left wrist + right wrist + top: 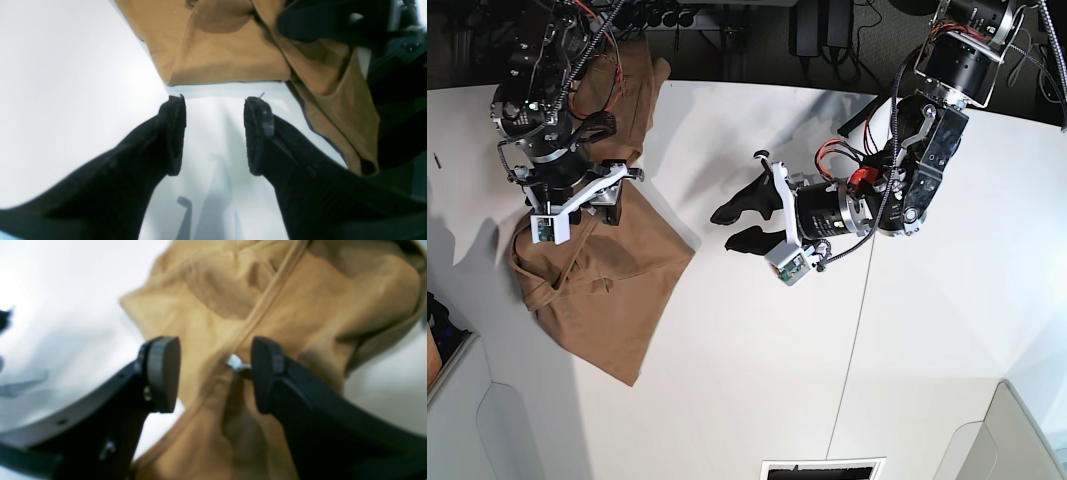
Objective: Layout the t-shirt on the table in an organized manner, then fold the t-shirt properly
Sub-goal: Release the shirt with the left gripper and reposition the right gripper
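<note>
The t-shirt (pixel 607 270) lies bunched and creased at the left side of the white table (pixel 757 380), one part running up toward the far edge and the larger part spread on the near-left, its lower corner pointing toward the near side. The right gripper (pixel 592 200) hangs directly over that cloth, jaws spread wide and grasping nothing; from its wrist camera the two dark fingers (pixel 163 373) straddle a stitched seam and a small white label (pixel 236 362), with folds of tan fabric filling the gap. Over in the middle of the table, well apart from the shirt, the left gripper (pixel 737 225) points leftward toward it, also released and empty. Its wrist view shows bare tabletop between the pads (pixel 175 133), and a straight hem of the shirt just beyond the tips
</note>
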Robot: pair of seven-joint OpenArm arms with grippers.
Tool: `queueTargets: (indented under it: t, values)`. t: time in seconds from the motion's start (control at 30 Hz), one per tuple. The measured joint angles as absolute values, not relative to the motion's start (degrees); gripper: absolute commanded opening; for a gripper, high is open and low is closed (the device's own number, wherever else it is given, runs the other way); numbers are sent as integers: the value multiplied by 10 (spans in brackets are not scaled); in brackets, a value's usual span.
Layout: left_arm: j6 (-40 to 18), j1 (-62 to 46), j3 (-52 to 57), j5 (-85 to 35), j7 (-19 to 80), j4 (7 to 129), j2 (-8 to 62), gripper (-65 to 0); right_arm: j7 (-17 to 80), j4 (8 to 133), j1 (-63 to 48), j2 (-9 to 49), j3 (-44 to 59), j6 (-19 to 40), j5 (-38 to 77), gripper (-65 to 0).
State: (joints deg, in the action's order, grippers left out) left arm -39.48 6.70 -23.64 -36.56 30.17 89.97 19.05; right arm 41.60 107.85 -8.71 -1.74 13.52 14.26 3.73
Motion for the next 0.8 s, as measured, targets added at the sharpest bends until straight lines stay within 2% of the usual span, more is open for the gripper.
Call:
queueTargets:
  t: [0.2, 0.33, 0.5, 0.57, 0.63, 0.7, 0.8]
  values:
    - [-395, 63, -236, -371, 309, 900, 190, -342, 384, 1003, -87, -16, 72, 50, -57, -316]
    - [-395, 64, -236, -371, 311, 900, 191, -342, 382, 995, -86, -16, 53, -10, -126, -316]
    - [-395, 64, -236, -377, 311, 900, 190, -343, 384, 995, -86, -12, 53, -39, -155, -318]
    - [-395, 63, -236, -377, 311, 900, 191, -343, 384, 995, -86, -11, 53, -42, -155, -392]
    - [-395, 63, -236, -376, 311, 900, 190, -343, 383, 995, -86, -10, 53, -44, -160, -531]
    - [-395, 63, -236, -376, 311, 900, 191, -343, 383, 995, -86, -10, 53, -53, -174, -634]
    - [-395, 64, -236, -377, 311, 900, 190, -343, 383, 995, -86, -10, 53, -71, -202, -650]
